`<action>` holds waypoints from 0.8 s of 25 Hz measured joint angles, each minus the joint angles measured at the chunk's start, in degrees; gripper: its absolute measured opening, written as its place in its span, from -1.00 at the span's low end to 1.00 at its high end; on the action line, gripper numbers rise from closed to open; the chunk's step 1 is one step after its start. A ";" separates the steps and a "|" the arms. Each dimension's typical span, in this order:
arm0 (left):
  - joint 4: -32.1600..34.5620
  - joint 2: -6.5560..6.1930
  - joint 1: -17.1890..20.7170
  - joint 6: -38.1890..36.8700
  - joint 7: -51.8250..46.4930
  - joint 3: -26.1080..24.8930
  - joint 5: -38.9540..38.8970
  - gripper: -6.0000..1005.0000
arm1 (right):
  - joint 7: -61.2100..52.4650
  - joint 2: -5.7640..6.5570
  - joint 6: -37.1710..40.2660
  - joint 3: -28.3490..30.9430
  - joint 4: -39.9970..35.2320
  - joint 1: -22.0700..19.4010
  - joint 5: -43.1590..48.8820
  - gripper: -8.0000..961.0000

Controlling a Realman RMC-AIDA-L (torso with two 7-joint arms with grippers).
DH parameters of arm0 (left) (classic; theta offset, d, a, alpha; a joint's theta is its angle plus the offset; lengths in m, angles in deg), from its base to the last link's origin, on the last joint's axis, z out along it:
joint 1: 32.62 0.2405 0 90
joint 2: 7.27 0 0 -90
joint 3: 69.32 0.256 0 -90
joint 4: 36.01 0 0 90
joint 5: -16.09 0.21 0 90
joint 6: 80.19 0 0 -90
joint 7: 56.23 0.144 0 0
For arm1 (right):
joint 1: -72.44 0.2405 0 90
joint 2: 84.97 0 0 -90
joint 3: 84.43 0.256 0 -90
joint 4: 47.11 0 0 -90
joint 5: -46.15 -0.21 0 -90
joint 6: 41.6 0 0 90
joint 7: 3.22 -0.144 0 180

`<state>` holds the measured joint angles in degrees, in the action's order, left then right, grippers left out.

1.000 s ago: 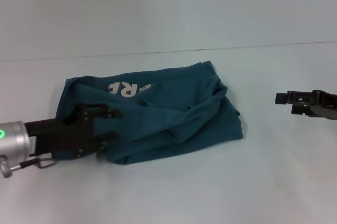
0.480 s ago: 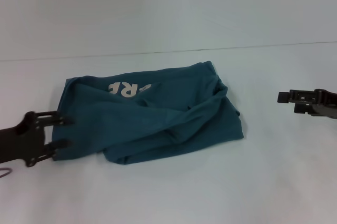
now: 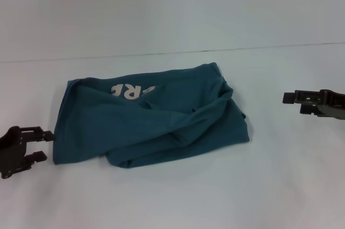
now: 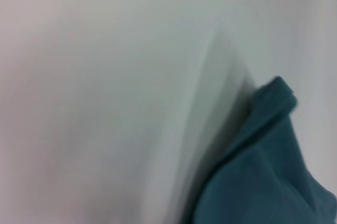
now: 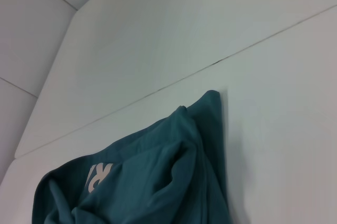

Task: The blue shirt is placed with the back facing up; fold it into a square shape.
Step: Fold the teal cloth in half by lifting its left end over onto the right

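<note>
We're seeing the blue shirt (image 3: 151, 116) lying in a loose, rumpled fold at the middle of the white counter (image 3: 178, 196), w/ creases bunching toward its right side. Part of the white lettering (image 3: 131, 91) is showing on top near the far-left edge, so some of the front is facing up there.

Our left gripper (image 3: 42, 145) is sitting low at the near-left edge of the head view, just beside the shirt's left edge but apart from it. Its two fingers (image 3: 38, 133) are spread w/ a clear gap between them and are gripping nothing. The left wrist view is showing only a corner of the shirt (image 4: 263, 171) against the bare counter (image 4: 105, 103).

Our right gripper (image 3: 289, 98) is hovering at the right edge, well apart from the shirt and pointing toward it. It's open. The right wrist view is looking across the counter (image 5: 284, 103) at the shirt's (image 5: 163, 182) far-right corner, lettering (image 5: 99, 175) partly visible.
</note>
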<state>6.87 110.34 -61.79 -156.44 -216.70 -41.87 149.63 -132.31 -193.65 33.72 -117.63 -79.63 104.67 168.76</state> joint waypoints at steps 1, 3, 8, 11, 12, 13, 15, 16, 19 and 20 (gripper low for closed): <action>-0.08 0.00 -0.01 0.48 0.13 0.06 0.14 0.07 | 0.00 -0.01 0.00 -0.01 0.00 0.00 0.00 0.84; -0.42 0.00 -0.14 1.33 0.35 0.29 0.15 0.07 | -0.08 -0.06 0.00 -0.02 0.00 0.01 0.00 0.84; -1.61 -0.03 -0.72 3.22 1.43 0.95 0.15 0.07 | -0.18 -0.12 0.00 0.06 0.00 -0.09 0.00 0.84; -2.37 -0.03 -0.88 3.84 2.60 1.17 0.19 0.07 | -0.16 -0.12 0.00 0.14 0.00 -0.11 0.00 0.84; -2.63 -0.04 -0.91 4.00 2.90 1.20 0.21 0.07 | -0.13 -0.11 0.00 0.16 0.00 -0.12 0.00 0.84; -2.87 -0.04 -0.91 4.15 3.28 1.21 0.22 0.06 | -0.09 -0.10 0.00 0.25 0.00 -0.12 0.00 0.84; -3.15 -0.01 -0.90 4.47 3.65 1.28 0.29 0.06 | -0.01 -0.09 0.00 0.40 0.00 -0.13 0.00 0.84; -3.43 0.04 -0.90 4.69 3.96 1.34 0.35 0.05 | 0.00 -0.11 -0.02 0.41 0.00 -0.12 0.00 0.84; -4.31 0.02 -1.30 5.39 4.45 1.59 0.61 0.04 | -0.02 -0.18 -0.20 0.28 0.00 -0.10 0.00 0.84; -4.48 -0.01 -1.45 5.50 4.49 1.72 0.70 0.04 | -0.04 -0.20 -0.23 0.16 0.00 -0.07 0.00 0.84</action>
<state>2.38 110.33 -63.24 -150.93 -212.21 -40.15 150.34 -132.35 -193.84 33.49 -117.47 -79.63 104.60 168.75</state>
